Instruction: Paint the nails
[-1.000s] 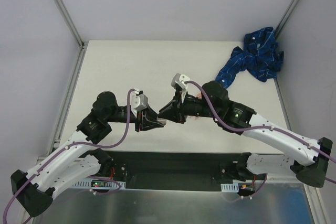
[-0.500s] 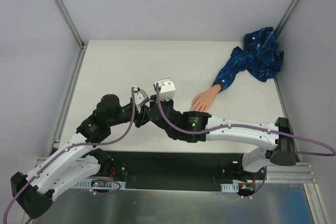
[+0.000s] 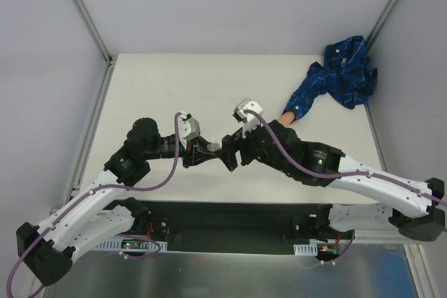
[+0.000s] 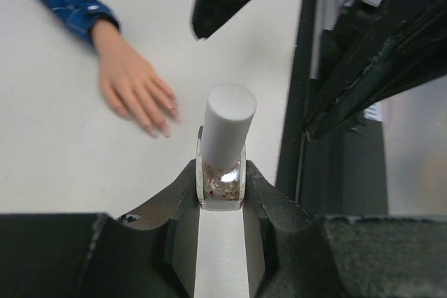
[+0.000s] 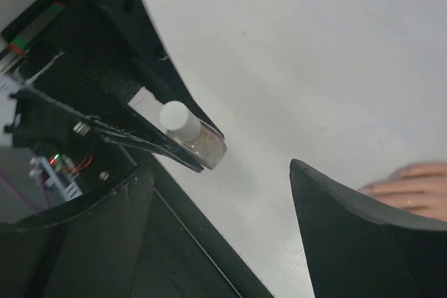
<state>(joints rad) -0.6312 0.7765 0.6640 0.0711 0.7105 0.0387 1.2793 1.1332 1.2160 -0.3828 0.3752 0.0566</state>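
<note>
A small clear polish bottle (image 4: 222,181) with a white cap (image 4: 228,122) stands upright between the jaws of my left gripper (image 4: 221,167), which is shut on it. The flesh-coloured mannequin hand (image 4: 131,86) lies palm down on the white table, and its nails (image 4: 165,130) show as small pinkish tips. In the top view my left gripper (image 3: 211,149) meets my right gripper (image 3: 228,153) mid-table. My right gripper (image 5: 222,165) stands wide open and empty, facing the bottle (image 5: 202,142) from a short way off. In that top view the right arm covers most of the hand.
The blue patterned sleeve (image 3: 336,77) lies crumpled at the table's back right corner. The white table (image 3: 174,82) is bounded by metal rails at left and right. A black base strip (image 3: 230,222) runs along the near edge.
My right gripper was shut a second ago and is now wide open. The right arm swung low to the left, uncovering the hand, then came back to face the bottle. The left gripper kept the bottle.
</note>
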